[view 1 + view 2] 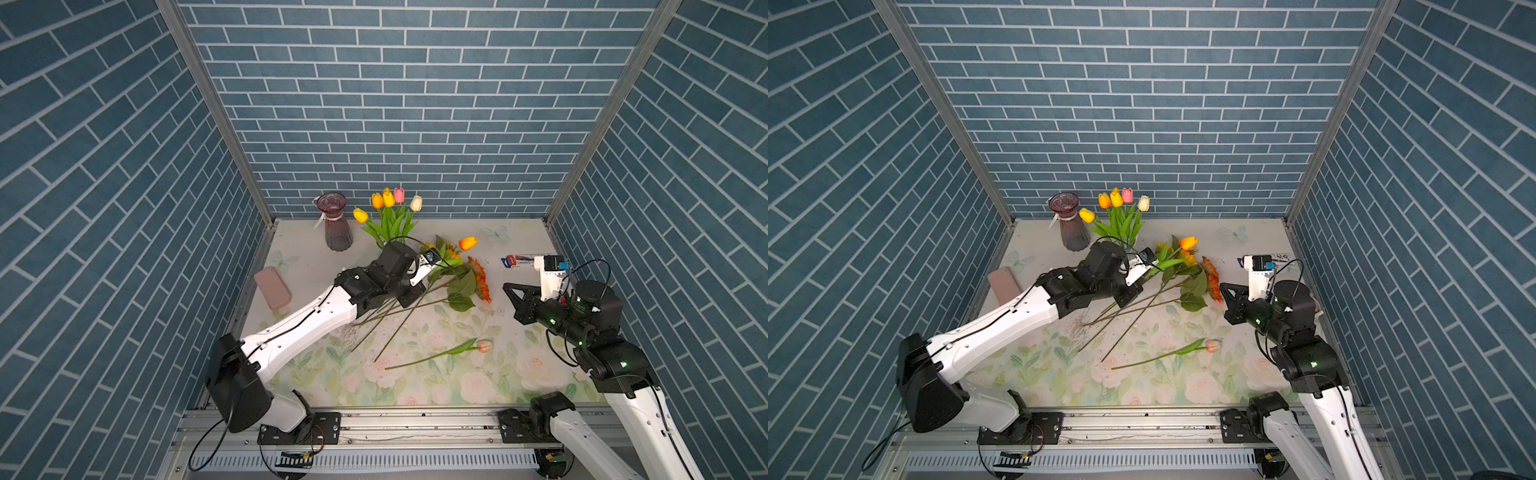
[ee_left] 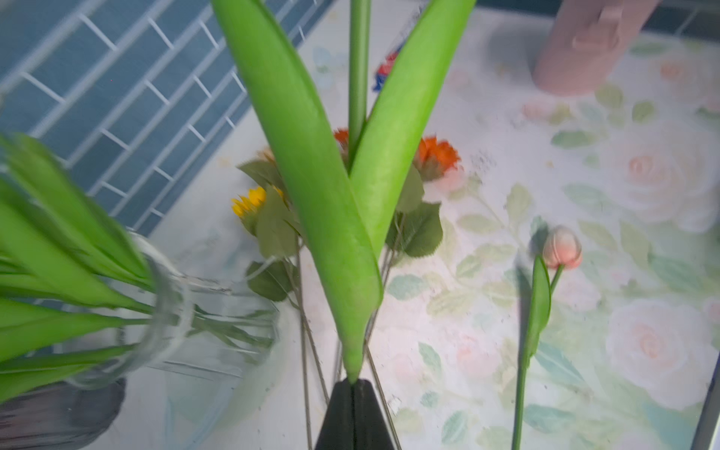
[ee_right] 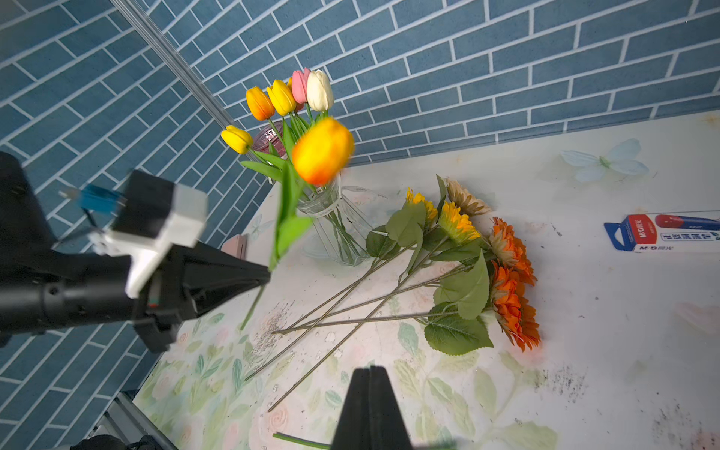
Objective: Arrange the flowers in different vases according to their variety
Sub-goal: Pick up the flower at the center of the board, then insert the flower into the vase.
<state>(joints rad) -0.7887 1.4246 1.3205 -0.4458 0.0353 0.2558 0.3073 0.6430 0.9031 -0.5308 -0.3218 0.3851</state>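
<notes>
Left gripper [image 3: 268, 273] jaws clamped tight on green stem of orange-yellow artificial tulip [image 1: 468, 243]. Bud is raised off the mat, centre of frame in both top views, just beside clear flared glass vase [image 3: 335, 230] holding a tulip bunch. Right gripper [image 1: 505, 286] jaws pressed together, gripping nothing, right of centre over floral printed mat [image 1: 436, 386]. Orange and yellow sunflower heap [image 1: 482, 282] lies between the grippers. Pink-budded tulip [image 1: 484, 345] lies lower centre. Ribbed dark purple glass vase [image 1: 337, 232] stands upper left of mat.

Bright even light, soft shadows, orange tulip [image 3: 322, 151] blurred
</notes>
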